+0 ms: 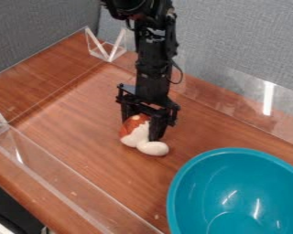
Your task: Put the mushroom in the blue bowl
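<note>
The mushroom (142, 137) lies on its side on the wooden table. Its reddish-orange cap (135, 124) is between the fingers, and its cream stem points toward the lower right. My gripper (146, 122) points straight down over it, low at the table. The jaws stand open, one dark finger on each side of the cap, wider apart than the cap. I cannot tell whether a finger touches it. The blue bowl (192, 196), large and glossy teal, sits at the lower right, a short way from the mushroom, with nothing inside.
Clear acrylic walls (27, 151) border the table on the left and front, and another (265, 91) runs along the back right. A clear triangular stand (109, 44) is at the back. Bare wood lies left of the gripper.
</note>
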`<control>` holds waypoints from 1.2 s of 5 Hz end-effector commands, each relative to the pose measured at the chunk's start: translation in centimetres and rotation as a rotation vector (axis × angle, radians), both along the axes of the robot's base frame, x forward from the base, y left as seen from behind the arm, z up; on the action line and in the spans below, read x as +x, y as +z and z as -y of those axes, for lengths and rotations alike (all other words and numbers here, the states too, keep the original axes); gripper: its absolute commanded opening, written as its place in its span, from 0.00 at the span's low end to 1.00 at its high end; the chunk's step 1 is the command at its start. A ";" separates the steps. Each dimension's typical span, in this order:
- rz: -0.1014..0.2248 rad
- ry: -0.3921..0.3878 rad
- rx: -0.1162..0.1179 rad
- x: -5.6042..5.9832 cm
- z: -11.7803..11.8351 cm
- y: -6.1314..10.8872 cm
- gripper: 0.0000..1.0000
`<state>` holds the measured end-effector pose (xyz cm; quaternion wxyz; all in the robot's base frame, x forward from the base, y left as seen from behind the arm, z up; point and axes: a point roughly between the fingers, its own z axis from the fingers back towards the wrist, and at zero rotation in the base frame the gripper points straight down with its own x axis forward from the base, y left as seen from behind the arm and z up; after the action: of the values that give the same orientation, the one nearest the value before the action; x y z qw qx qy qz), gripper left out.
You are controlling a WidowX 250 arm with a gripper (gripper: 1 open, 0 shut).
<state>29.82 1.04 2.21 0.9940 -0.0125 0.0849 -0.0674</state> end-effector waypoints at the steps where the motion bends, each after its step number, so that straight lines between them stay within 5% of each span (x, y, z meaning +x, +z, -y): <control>1: 0.027 -0.033 0.001 0.2 0.3 0.6 0.00; 6: 0.110 -0.072 0.019 -0.2 2.0 4.5 0.00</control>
<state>29.15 -0.85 4.82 0.9930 -0.0001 0.0622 -0.1009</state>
